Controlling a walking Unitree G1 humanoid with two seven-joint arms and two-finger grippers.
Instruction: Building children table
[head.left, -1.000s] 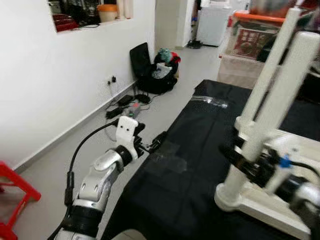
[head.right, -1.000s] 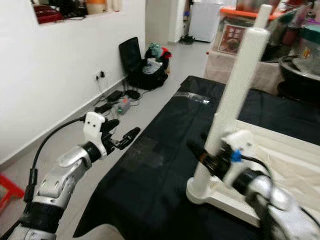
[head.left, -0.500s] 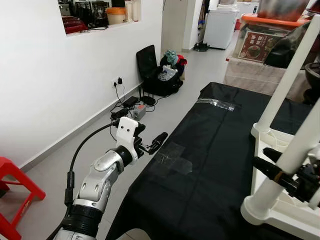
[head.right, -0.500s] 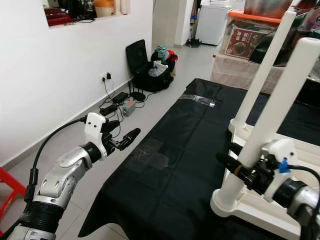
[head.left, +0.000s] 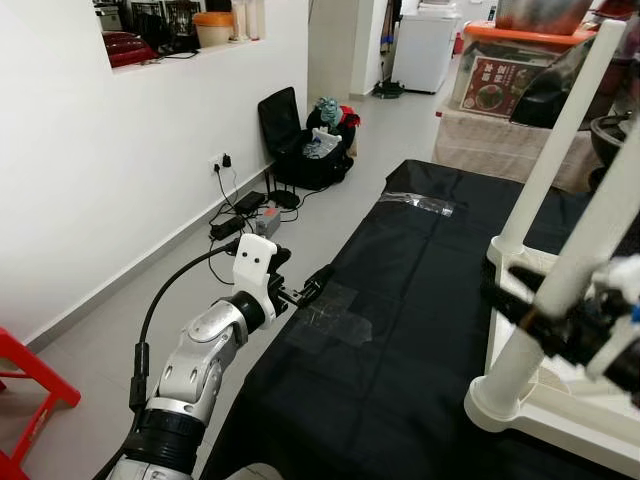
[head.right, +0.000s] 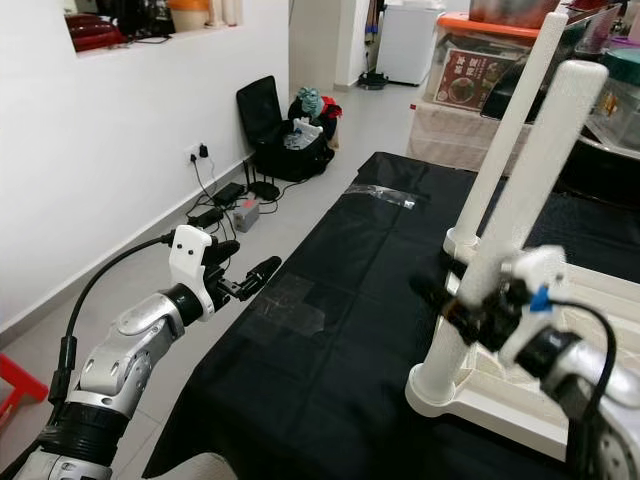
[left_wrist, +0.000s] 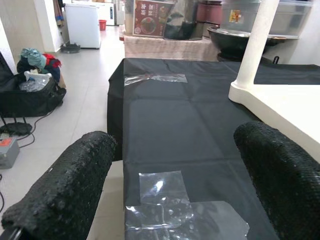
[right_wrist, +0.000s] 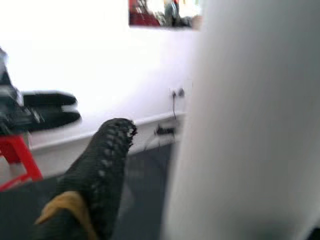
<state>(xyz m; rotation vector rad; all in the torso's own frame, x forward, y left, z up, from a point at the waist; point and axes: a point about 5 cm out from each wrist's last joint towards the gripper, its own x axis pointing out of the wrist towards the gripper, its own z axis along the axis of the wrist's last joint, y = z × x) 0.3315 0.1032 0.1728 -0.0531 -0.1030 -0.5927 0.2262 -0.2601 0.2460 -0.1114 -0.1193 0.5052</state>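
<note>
Lower left of the frame: the left gripper (head.left: 312, 282) hangs over the near-left edge of the black cloth (head.left: 400, 330), fingers (left_wrist: 65, 200) spread wide and holding nothing. Below them, clear tape patches (left_wrist: 170, 200) lie on the cloth.

Centre: the cloth covers a low surface; a second strip of clear tape (head.left: 420, 204) sits near its far end.

Right of the frame: the white children's table (head.right: 530, 390) lies upside down on the cloth, its top flat against it. Two white legs stand upright from its underside, a far leg (head.right: 505, 130) and a near leg (head.right: 500, 250). The right gripper (head.right: 470, 305) is open around the near leg low down; the right wrist view shows one black finger (right_wrist: 102, 170) standing apart from the white tube.

Progress, as judged: at least two legs are seated in their sockets, and the near one appears to be the step in hand. Remaining corners lie outside the frame, so their state cannot be told.

Writing: a red printed box (head.left: 500, 85) at upper right carries a label, too small to read.
</note>
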